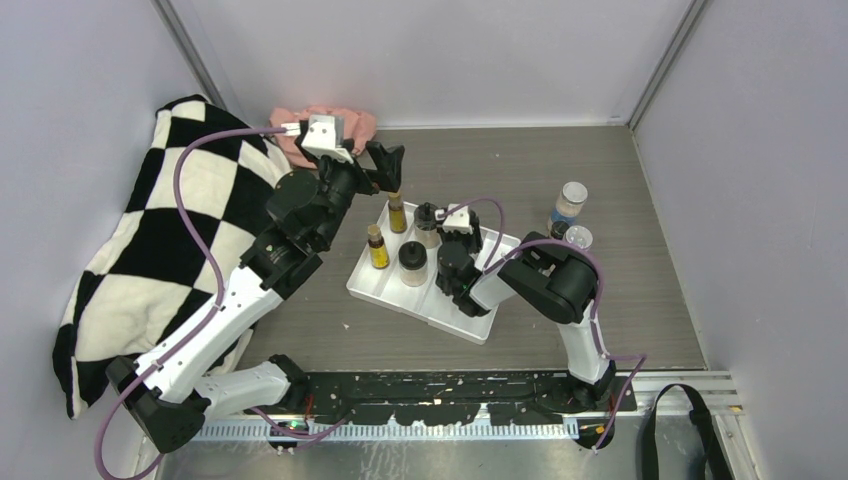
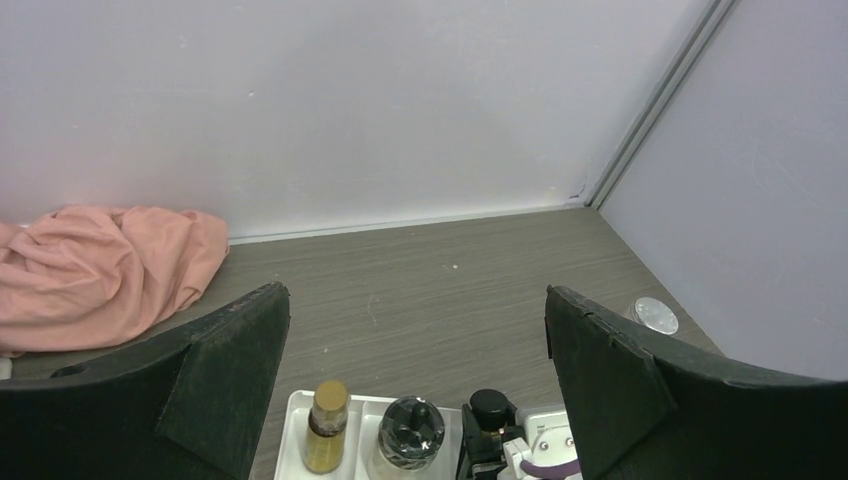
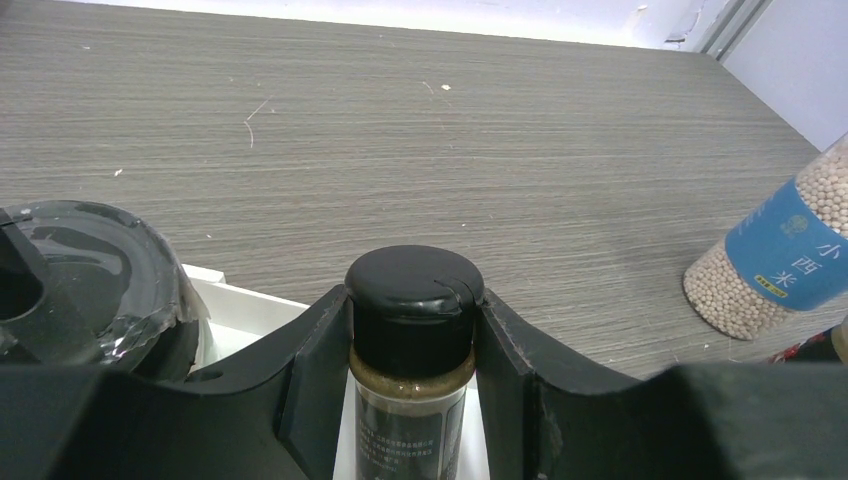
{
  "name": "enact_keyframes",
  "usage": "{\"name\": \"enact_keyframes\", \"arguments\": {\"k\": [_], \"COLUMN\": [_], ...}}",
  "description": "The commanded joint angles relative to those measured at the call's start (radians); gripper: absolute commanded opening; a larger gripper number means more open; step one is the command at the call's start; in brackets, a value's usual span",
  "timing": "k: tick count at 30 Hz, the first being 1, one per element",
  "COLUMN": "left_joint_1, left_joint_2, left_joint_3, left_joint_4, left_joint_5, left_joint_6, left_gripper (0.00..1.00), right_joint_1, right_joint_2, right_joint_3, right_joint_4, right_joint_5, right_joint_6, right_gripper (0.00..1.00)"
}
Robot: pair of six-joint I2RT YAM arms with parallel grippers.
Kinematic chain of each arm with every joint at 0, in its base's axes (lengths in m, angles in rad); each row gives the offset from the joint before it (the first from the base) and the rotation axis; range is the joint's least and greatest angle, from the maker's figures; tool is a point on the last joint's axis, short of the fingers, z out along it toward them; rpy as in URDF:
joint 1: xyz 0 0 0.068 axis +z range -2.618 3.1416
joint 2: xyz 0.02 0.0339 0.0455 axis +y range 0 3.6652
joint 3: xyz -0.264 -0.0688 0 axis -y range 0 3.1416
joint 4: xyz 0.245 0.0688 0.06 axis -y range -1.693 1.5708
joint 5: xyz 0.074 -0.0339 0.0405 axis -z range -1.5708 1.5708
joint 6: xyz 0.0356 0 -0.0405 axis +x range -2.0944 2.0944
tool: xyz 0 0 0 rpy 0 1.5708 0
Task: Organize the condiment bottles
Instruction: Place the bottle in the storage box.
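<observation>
A white tray (image 1: 385, 285) holds two slim yellow brown-capped bottles (image 1: 397, 213) (image 1: 377, 247) and two black-lidded jars (image 1: 412, 263) (image 1: 428, 220). My right gripper (image 3: 412, 345) is shut on a tiny dark bottle (image 3: 412, 320) with a black cap, upright over the tray's far right part; whether it rests on the tray I cannot tell. My left gripper (image 2: 417, 300) hangs open and empty above the tray's far edge, over a yellow bottle (image 2: 325, 425) and a black-lidded jar (image 2: 410, 432). Right of the tray stand a clear shaker (image 1: 570, 203) and a silver-lidded shaker (image 1: 578, 238).
A pink cloth (image 1: 325, 125) lies at the back left by the wall. A black-and-white checkered cloth (image 1: 150, 240) covers the left side. Grey walls close in the table on three sides. A small dark bottle (image 1: 558, 230) stands between the two shakers.
</observation>
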Motion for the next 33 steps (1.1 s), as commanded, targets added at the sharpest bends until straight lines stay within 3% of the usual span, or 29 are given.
{"name": "enact_keyframes", "arguments": {"k": [1, 19, 33], "left_joint_1": [0.003, 0.003, 0.003], "left_joint_2": [-0.018, -0.03, -0.037], "left_joint_3": [-0.004, -0.017, -0.034], "left_joint_4": [0.056, 0.056, 0.063], "left_joint_5": [-0.002, -0.003, -0.001], "left_joint_6": [0.01, 0.002, -0.007], "left_gripper": [1.0, 1.0, 1.0], "right_joint_1": [0.022, 0.054, 0.093], "right_joint_2": [-0.018, 0.025, 0.085], "right_joint_3": [0.018, 0.012, -0.014], "right_joint_4": [-0.009, 0.037, 0.168], "right_joint_5": [0.035, 0.084, 0.134], "right_joint_6": [0.035, 0.0, -0.07], "right_gripper": [0.01, 0.02, 0.01]}}
